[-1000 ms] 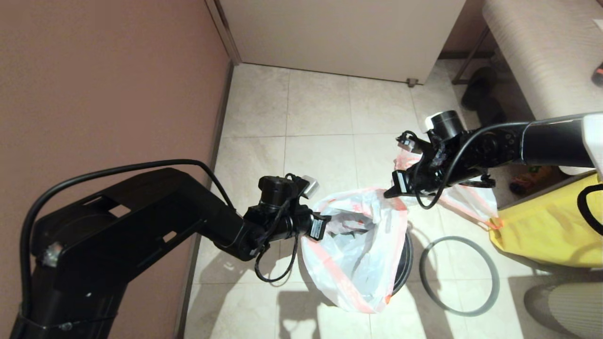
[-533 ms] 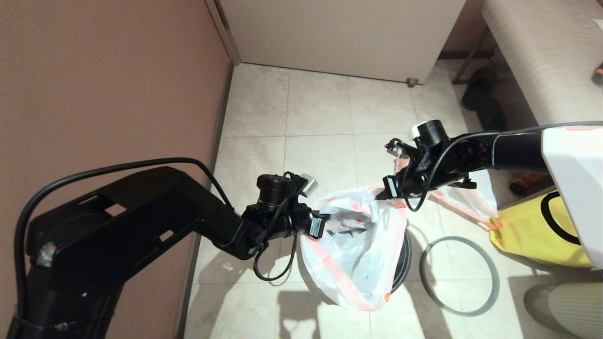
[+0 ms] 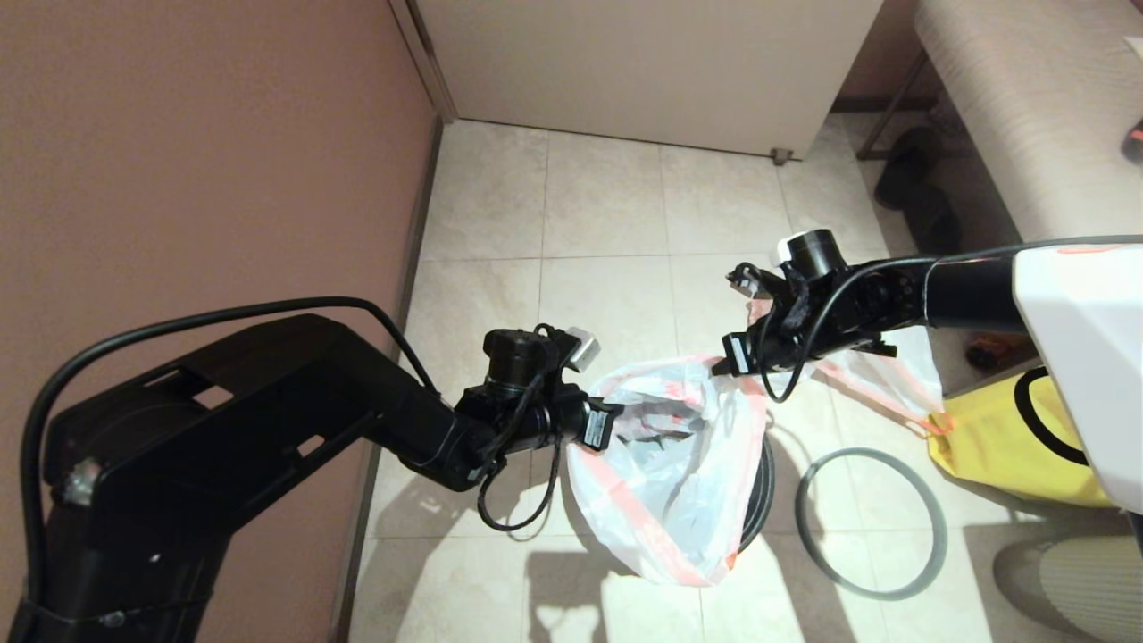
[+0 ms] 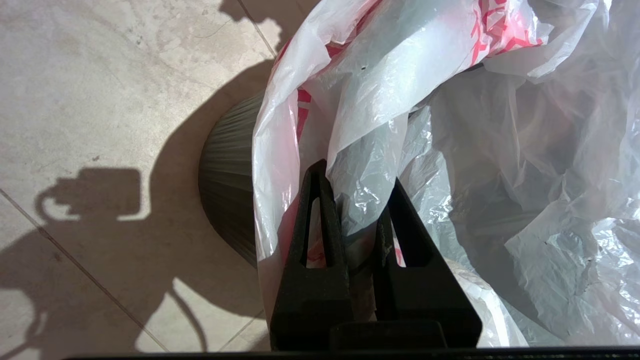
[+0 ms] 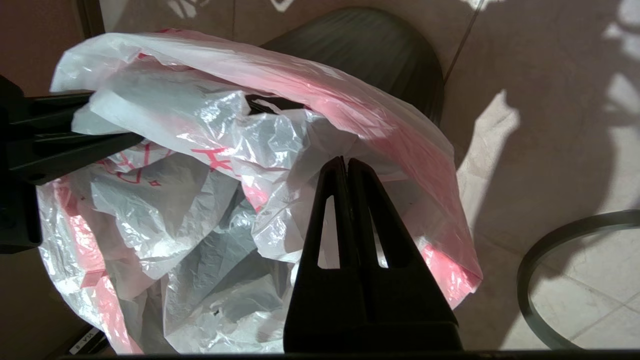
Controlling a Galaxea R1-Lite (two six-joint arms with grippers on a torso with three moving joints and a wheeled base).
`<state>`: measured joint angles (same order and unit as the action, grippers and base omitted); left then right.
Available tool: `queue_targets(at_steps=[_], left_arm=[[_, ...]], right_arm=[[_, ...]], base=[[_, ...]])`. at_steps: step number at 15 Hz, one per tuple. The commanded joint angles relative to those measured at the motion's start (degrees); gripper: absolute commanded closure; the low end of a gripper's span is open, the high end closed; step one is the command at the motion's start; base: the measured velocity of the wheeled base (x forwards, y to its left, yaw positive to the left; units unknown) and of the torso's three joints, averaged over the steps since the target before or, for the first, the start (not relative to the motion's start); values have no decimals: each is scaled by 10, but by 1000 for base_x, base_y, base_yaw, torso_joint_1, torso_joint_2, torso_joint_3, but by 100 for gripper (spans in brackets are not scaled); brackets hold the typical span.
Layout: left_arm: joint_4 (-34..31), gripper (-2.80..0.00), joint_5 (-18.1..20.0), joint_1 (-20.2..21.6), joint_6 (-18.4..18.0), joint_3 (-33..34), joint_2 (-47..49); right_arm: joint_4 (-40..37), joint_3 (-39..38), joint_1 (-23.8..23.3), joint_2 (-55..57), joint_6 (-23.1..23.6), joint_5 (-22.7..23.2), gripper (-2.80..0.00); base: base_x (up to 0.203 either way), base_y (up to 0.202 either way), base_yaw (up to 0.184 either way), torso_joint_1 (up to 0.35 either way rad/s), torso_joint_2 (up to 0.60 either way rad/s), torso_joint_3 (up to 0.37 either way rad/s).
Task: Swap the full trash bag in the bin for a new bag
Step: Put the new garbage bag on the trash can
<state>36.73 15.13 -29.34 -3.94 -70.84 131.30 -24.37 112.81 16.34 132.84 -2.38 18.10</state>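
Head view shows the lining step in hand: the new bag (image 3: 679,482) is held open over the bin (image 3: 763,500), its mouth stretched between the two arms while its body hangs down inside the bin. The left gripper (image 3: 600,427) pinches the hem on the wall side; in the left wrist view its jaws stand almost closed with a fold of thin plastic between them. The right gripper (image 3: 725,355) holds the opposite hem, and the right wrist view shows its jaws pressed fully together on the film. A second white bag with a pink hem (image 3: 893,379) lies on the floor behind the right arm, touching the yellow bag (image 3: 1009,446) — probably the full trash bag, though its contents cannot be made out. The next move, as I judge it, calls for spreading the mouth wider than the bin's rim and lowering both hems evenly, so the film slips over the edge all round; the grey hoop (image 5: 521,272) waits on the floor just beside the bin. Room is lopsided — the wall (image 3: 223,161) crowds the left arm, while open tile lies ahead and to the right.
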Motion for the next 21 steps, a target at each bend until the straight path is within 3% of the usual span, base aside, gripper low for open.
queue_targets(at_steps=[1, 11, 16, 21], left_arm=[[2, 0, 1, 0, 0, 0, 0], [3, 0, 0, -1, -2, -6, 17], [3, 0, -2, 12, -1, -24, 32], [5, 0, -3, 22, 1, -29, 23]], right_arm=[[-3, -1, 0, 11, 1, 1, 0], [1, -3, 1, 29, 5, 1, 0], [-101, -4, 0, 22, 49, 0, 0], [-127, -22, 2, 8, 56, 1, 0]], base=[[0, 0, 0, 0, 0, 0], [0, 0, 0, 0, 0, 0], [0, 0, 0, 0, 0, 0], [0, 0, 0, 0, 0, 0]])
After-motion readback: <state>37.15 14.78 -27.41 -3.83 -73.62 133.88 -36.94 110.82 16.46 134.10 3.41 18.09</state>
